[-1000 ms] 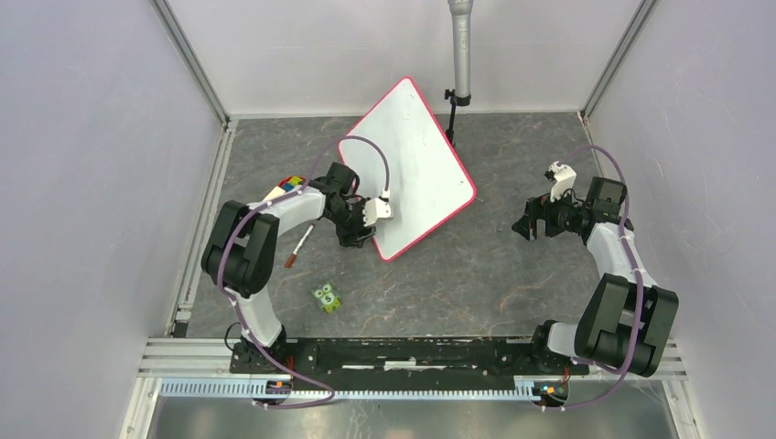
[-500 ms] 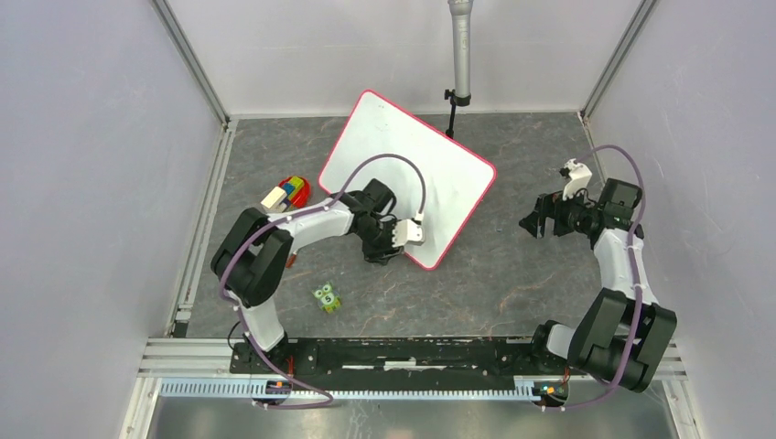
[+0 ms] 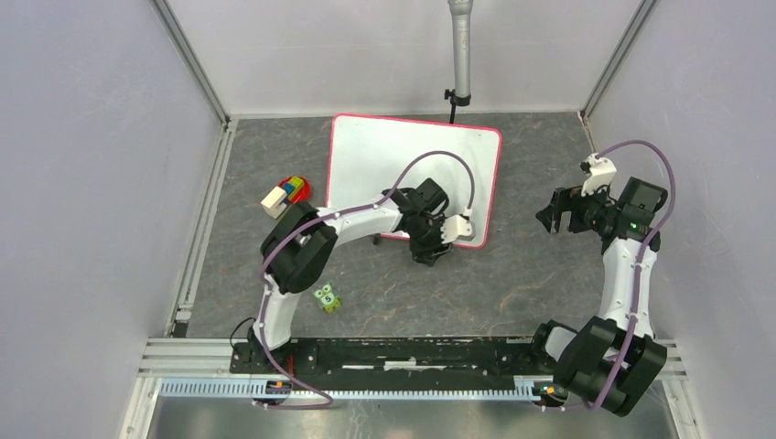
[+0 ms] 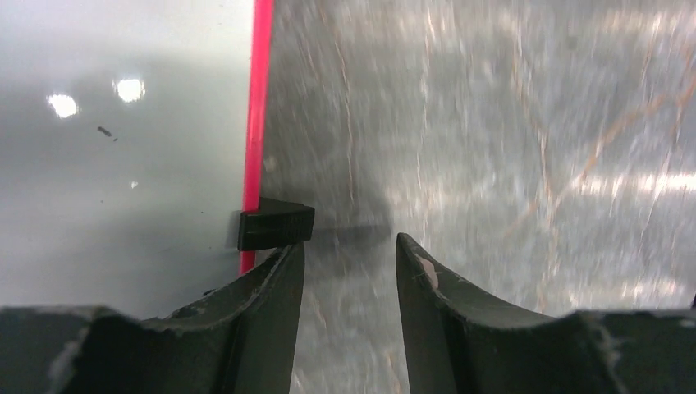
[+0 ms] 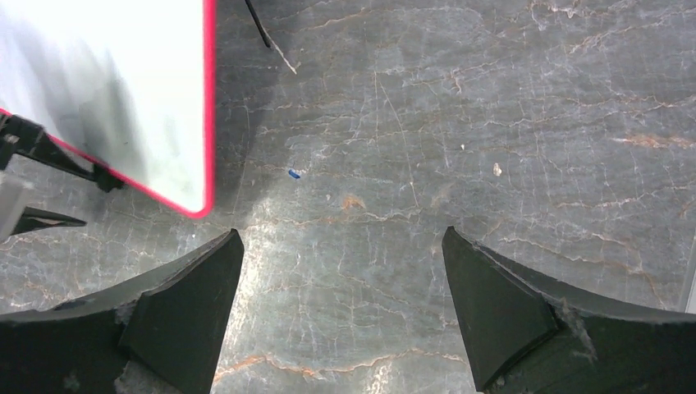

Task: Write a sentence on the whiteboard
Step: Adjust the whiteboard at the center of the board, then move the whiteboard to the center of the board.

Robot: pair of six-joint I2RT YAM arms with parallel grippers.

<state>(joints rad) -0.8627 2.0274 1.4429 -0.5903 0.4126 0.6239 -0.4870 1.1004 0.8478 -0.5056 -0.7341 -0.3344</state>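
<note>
The whiteboard (image 3: 384, 165) lies flat at the back middle, its red-pink frame square with the table. Its face shows plain white with a few dark specks, and the sentence is not in view. My left gripper (image 3: 427, 252) is at the board's near edge, close to the right corner. In the left wrist view the left gripper (image 4: 349, 246) is open with bare floor between its fingers. Its left finger sits against the board's black foot (image 4: 275, 226) beside the whiteboard (image 4: 123, 164). My right gripper (image 3: 552, 219) hovers wide open right of the board. The right wrist view shows the right gripper (image 5: 341, 238) with nothing in it and the whiteboard (image 5: 123, 82) corner at upper left.
A toy of coloured blocks (image 3: 286, 194) lies left of the board. A small green owl figure (image 3: 327, 297) stands near the left arm's base. A grey pole (image 3: 462, 46) on a black stand rises behind the board. Walls close in on three sides.
The board has swung from a tilted diamond to square with the table. My left gripper moved right with its near edge. The right arm drew back to the right.
</note>
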